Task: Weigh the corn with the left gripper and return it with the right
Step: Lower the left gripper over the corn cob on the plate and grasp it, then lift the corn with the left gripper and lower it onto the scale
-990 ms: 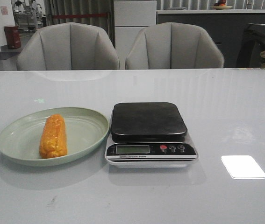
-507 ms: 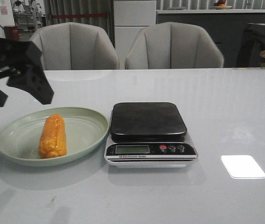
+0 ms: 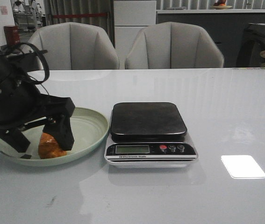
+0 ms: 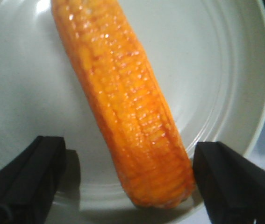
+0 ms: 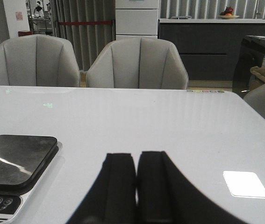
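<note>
corn [image 4: 127, 116] lay on green plate [image 4: 225, 93], beside scale [image 3: 148, 126] | left end effector [image 4: 123, 182] spread wide, fingers straddling cob, apart from it | right end effector [image 5: 136, 186] closed, empty | cob looked rigid, light, glossy, roll-prone; grip mid-length across kernels

The scale [image 3: 151, 134] carries a small front label, seemingly "Electronic Scale"; its display shows nothing legible.
</note>
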